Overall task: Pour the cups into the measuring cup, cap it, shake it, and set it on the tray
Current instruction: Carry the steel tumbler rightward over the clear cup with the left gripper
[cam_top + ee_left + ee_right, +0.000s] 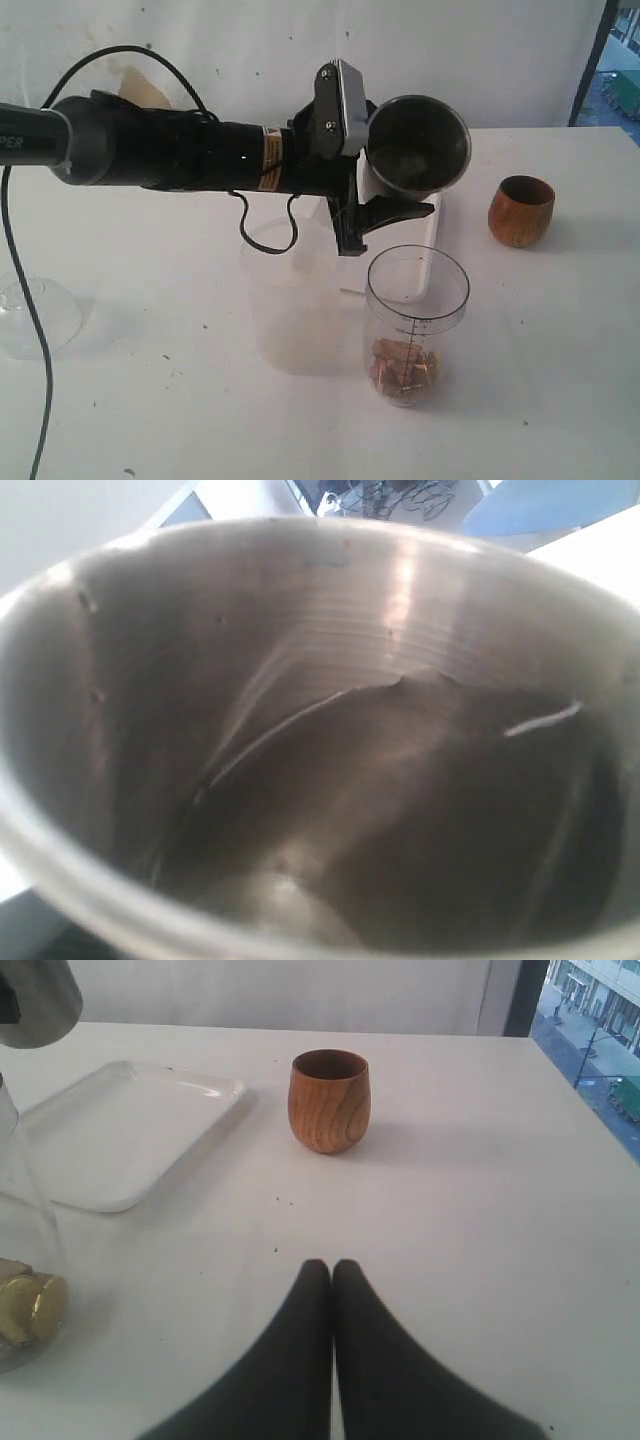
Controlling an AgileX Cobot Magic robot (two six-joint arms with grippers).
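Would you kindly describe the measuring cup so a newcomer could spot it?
On the white table, look below the tilted steel tumbler. The measuring cup stands there, clear, with brownish pieces inside; unlike the frosted cup beside it, it bears a black printed scale.

One rounded brown wooden cup point(521, 210), one tapered shiny steel tumbler point(417, 145), one frosted translucent plastic cup point(290, 320), one clear graduated measuring cup point(417, 300), one flat white tray point(130, 1130).

exterior: above table point(150, 400) | left wrist: inside steel tumbler point(330, 780) | right wrist: low, shares wooden cup point(329, 1100) with exterior
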